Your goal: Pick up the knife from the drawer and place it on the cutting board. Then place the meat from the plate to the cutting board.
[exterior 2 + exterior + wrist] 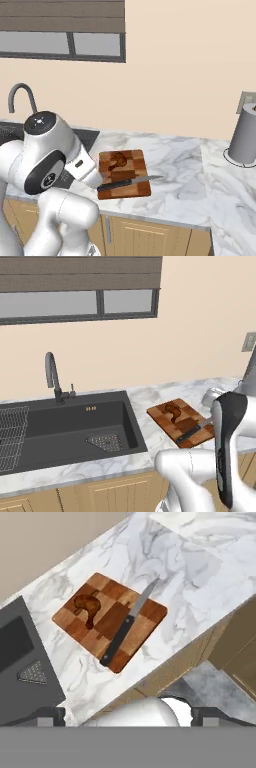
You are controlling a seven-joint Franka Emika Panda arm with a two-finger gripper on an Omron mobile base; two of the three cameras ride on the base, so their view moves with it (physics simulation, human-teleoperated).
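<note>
The checkered reddish-brown cutting board (189,408) (138,162) (148,612) lies on the marble counter, right of the sink. The dark-brown meat (172,410) (117,160) (87,606) rests on the board's far part. Diagonally across the board's near part lies the knife (195,429) (127,182) (125,629), its blade tip reaching past the board's edge. My gripper (128,716) hangs high above the counter's front edge, open and holding nothing, well clear of the board. The plate and the drawer are out of view.
A dark sink (75,426) (20,657) with a black faucet (51,376) and a wire rack (10,431) lies left of the board. At the back right corner stands a grey cylinder (246,132). Light-wood cabinet fronts (150,235) run below the counter.
</note>
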